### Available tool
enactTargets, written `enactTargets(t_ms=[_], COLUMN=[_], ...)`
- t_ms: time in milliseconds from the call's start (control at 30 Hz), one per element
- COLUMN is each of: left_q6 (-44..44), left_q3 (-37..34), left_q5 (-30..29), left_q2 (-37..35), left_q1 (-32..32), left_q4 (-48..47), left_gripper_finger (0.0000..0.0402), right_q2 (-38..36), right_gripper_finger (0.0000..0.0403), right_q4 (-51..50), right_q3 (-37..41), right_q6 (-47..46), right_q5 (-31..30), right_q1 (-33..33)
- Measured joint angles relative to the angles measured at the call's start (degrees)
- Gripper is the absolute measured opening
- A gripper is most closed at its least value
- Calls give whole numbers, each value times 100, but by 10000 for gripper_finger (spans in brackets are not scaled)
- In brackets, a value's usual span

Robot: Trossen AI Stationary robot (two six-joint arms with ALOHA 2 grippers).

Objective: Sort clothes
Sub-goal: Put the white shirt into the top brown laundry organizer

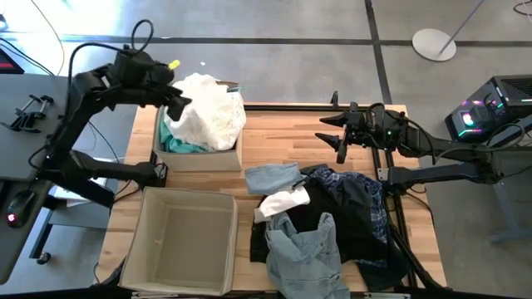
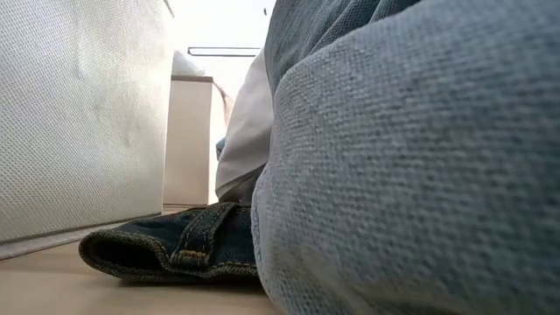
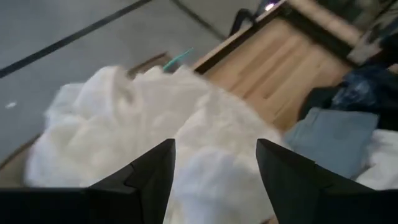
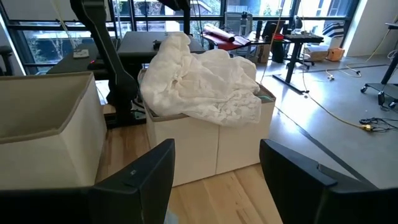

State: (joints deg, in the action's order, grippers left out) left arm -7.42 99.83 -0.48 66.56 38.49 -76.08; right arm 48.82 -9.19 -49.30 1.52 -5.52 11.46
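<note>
High view, layout: two beige bins stand on the left half of the table (image 1: 332, 124); the far bin (image 1: 196, 156) is heaped, the near bin (image 1: 184, 249) holds nothing visible.
Far bin contents: a white garment (image 1: 208, 110) piled above the rim, with a turquoise piece (image 1: 183, 146) showing beneath it at the bin's left side.
Unsorted clothes: a heap (image 1: 328, 220) to the right of the bins, with pale blue denim, a white piece, black fabric, dark denim and plaid lying together.
Left gripper: the left gripper (image 1: 176, 105) hangs at the left edge of the white garment, above the far bin; in the left wrist view its fingers (image 3: 149, 177) stand apart with only the white garment (image 3: 155, 124) below them, nothing between them.
Right gripper: the right gripper (image 1: 339, 133) hovers over bare table at the far side, well apart from the heap; in the right wrist view its fingers (image 4: 152, 168) are spread wide and empty, facing the far bin (image 4: 205, 146).
Step in hand: by the look of it, the left gripper is closing to take hold of the white garment in the far bin.
Next move: probably the left gripper pushes the white garment down into the far bin; the heap's layers overlap, so lifting one piece alone may drag a neighbour.
Low view: pale blue denim (image 2: 411, 166) fills the lens, dark denim (image 2: 175, 249) lying on the table beside it.
</note>
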Motion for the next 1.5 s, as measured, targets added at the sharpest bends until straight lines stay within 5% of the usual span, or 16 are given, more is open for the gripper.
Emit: enactTargets(t_ms=[533, 700, 1067, 1300, 1500], left_q6=[203, 302, 190, 516, 462], left_q3=[-3820, -3613, -1604, -1799, -2743], left_q5=[-39, -21, 136, -784, -705], left_q2=[598, 539, 121, 117, 486], left_q1=[584, 628, 399, 397, 601], left_q4=[1240, 1070, 165, 1541, 1741], left_gripper_finger=[141, 132, 131, 131, 131], right_q2=[189, 372, 448, 448, 448], right_gripper_finger=[222, 222, 222, 222, 222], right_q4=[-254, -177, -43, -41, -186], right_q3=[3, 3, 3, 3, 3], right_q6=[-153, -151, -123, -109, -151], right_q5=[-2, -2, -3, -4, -4], right_q1=[0, 0, 0, 0, 0])
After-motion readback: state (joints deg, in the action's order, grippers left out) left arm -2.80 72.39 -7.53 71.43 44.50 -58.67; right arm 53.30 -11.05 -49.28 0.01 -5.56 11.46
